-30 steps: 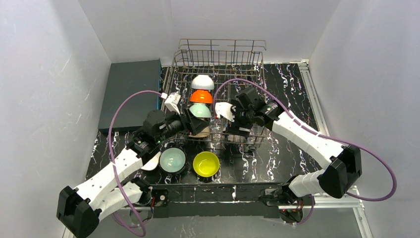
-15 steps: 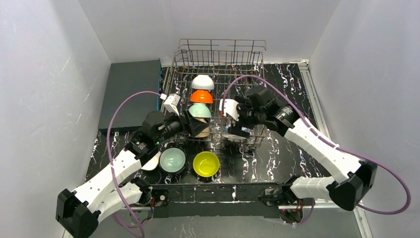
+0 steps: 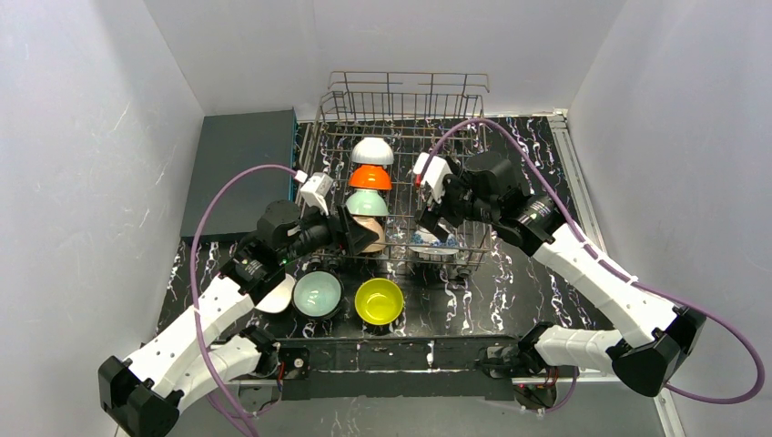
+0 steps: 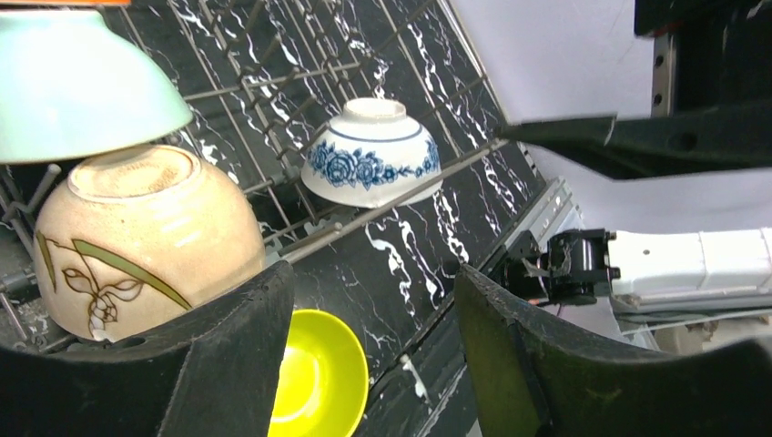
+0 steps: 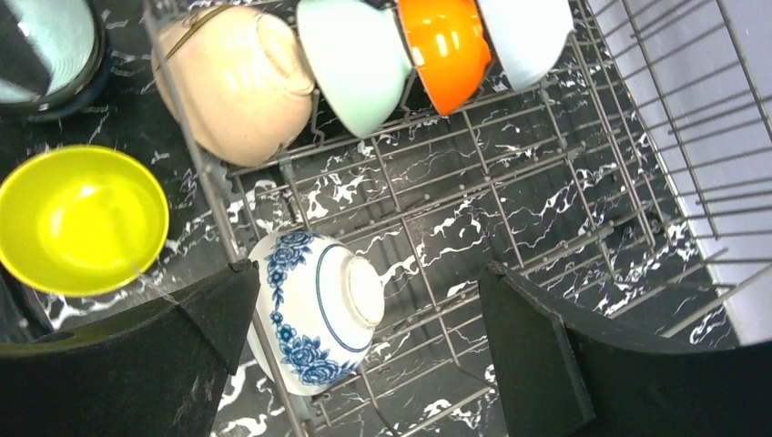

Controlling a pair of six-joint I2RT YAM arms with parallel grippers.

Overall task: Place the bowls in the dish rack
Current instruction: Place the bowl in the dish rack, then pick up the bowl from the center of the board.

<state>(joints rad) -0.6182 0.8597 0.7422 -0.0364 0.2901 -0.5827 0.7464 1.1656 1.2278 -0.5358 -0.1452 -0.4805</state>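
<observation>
left fingers: left gripper (image 4: 371, 273) is held apart, nothing between the jaws; one finger is seen just beside the peach-tan bowl (image 4: 146, 237), contact cannot be told.
right fingers: right gripper (image 5: 369, 269) is spread wide, nothing clamped; the blue-and-white bowl (image 5: 319, 309) lies on its side well below the fingers.
loaded: both those bowls are seated in the dish rack (image 3: 406, 93) at its near side; behind the peach-tan one a row is formed by the mint bowl (image 3: 368, 202), orange bowl (image 3: 370, 177) and white bowl (image 3: 372, 150), tipped on edge, touching or nearly so.
left to load: yellow bowl (image 3: 379, 300) and teal bowl (image 3: 317, 294) are set mouth-up on the table (image 3: 455, 309), just in front of the rack; a white shape (image 3: 276, 297), probably another bowl, is half hidden under the left arm.
handling (judged): glossy surfaces are seen, so stiff, slick and chippable is assumed; light enough for one arm.
grip point: the rim is best pinched, one finger inside, one outside.
in the way: near rack wall and upright tines must be cleared; seated bowls could be knocked; the two wrists are over the rack.
aside: grey slab (image 3: 241, 168) is right beside the rack's left side.
</observation>
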